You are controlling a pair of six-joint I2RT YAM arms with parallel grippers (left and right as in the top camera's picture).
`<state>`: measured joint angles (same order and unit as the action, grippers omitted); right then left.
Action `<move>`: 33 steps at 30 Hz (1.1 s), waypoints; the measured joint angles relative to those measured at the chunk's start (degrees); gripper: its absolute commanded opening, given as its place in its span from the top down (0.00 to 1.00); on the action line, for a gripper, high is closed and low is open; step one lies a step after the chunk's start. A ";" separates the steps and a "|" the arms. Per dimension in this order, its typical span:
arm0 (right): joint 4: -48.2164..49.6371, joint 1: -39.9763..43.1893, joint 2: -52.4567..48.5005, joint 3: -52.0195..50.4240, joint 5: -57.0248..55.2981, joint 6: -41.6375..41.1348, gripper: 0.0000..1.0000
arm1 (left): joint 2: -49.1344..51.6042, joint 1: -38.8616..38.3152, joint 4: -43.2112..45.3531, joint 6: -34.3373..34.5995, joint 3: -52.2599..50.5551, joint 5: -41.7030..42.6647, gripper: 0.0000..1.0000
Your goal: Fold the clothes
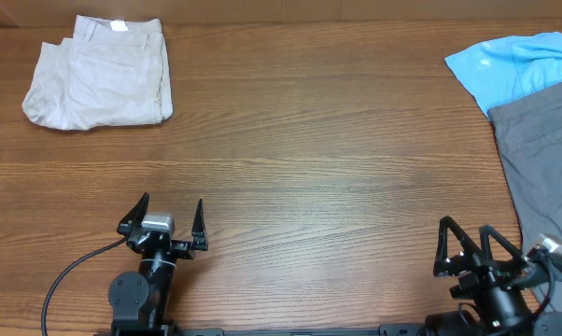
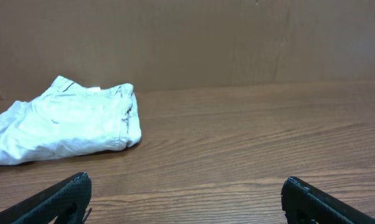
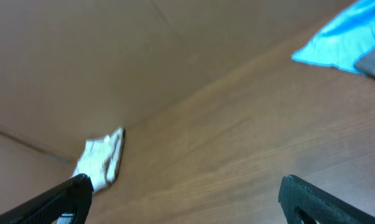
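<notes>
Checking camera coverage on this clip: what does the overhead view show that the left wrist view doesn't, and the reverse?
Overhead only: the grey garment at the table's right edge, lying over part of the shirt, and the right claw, open, near the front edge.
Left wrist only: most of the brown wall rising behind the table.
Both: the beige shorts at the far left, the wooden table, the open left claw, holding nothing, and the light blue shirt, though the wrist view catches just a sliver of it at its right edge.
</notes>
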<state>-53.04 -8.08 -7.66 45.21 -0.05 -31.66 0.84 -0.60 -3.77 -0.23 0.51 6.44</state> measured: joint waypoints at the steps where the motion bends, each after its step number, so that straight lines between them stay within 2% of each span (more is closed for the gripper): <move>1: 1.84 0.00 1.05 -2.08 -0.22 0.00 0.00 | 0.00 0.00 -0.02 0.02 0.00 0.00 0.00; 8: 17.59 0.00 5.73 -17.42 0.72 0.02 0.00 | 0.02 -0.02 0.00 0.00 0.00 0.00 0.00; 14: 35.85 0.00 6.60 -30.27 -0.50 0.00 0.00 | 0.02 -0.02 0.00 0.00 0.00 0.00 0.00; 19: 45.79 0.02 6.75 -38.45 -3.61 0.00 0.00 | 0.00 -0.02 -0.02 0.00 0.00 0.00 0.00; 25: 48.39 0.17 6.78 -43.60 -6.34 3.26 0.00 | 0.02 -0.02 -0.02 0.00 0.00 0.00 0.00; 33: 48.74 0.68 6.82 -44.17 -6.60 16.37 0.00 | 0.02 0.00 -0.02 0.00 0.00 0.00 0.00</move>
<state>-4.29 -7.40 -0.84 1.04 -6.66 -15.29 0.86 -0.60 -3.79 -0.23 0.51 6.44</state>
